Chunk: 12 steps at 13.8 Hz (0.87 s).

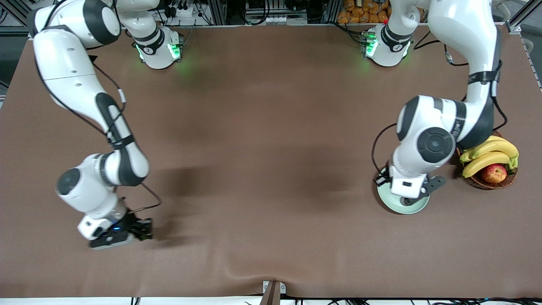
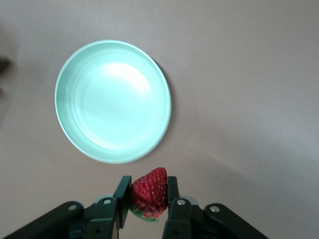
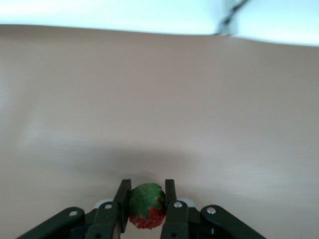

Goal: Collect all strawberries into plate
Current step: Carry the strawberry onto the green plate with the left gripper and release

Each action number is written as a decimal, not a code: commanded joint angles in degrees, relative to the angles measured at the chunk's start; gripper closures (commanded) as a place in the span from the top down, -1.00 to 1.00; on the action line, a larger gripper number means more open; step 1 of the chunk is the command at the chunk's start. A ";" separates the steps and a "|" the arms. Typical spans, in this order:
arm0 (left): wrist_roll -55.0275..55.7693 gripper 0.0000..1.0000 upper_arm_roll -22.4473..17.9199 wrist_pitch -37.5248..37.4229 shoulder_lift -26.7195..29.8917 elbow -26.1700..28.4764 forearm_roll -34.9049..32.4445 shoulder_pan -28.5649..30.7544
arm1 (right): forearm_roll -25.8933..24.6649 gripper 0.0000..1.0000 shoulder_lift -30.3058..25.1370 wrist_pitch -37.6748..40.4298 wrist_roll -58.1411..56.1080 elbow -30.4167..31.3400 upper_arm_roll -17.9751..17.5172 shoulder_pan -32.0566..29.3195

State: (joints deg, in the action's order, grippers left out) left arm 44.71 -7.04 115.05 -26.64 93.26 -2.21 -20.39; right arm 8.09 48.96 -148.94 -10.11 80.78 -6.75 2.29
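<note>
Brown table (image 1: 262, 127), wicker basket (image 1: 491, 183), bananas (image 1: 491, 153), apple (image 1: 494, 173)

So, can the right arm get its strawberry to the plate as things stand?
Probably not directly: the plate sits under the left end effector, itself holding a strawberry, while the right end effector grips its strawberry at the table's right-arm end.

Lab: aluminium framing (image 1: 523, 17), cables (image 1: 186, 10)

Plate (image 1: 398, 205) on table (image 1: 254, 148), just beside basket (image 1: 491, 182), toward left arm's end.
</note>
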 commanded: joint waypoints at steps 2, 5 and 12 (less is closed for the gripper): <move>-6.46 -1.00 0.80 11.40 -0.69 8.33 -1.22 5.18 | 0.96 -1.00 -0.62 2.08 15.41 0.96 0.16 9.63; -10.77 -1.00 0.80 17.13 -4.46 9.57 -1.21 7.90 | 0.87 -1.00 -0.71 1.90 30.63 0.87 0.16 17.29; -16.22 -0.03 0.89 20.92 -9.22 10.62 -0.95 10.80 | 0.87 -1.00 0.35 2.17 37.97 2.27 0.16 26.54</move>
State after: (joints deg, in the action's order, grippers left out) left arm 29.96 -6.79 135.09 -36.03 103.46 -2.23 -10.93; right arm 8.17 49.37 -146.88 27.10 82.06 -7.10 27.70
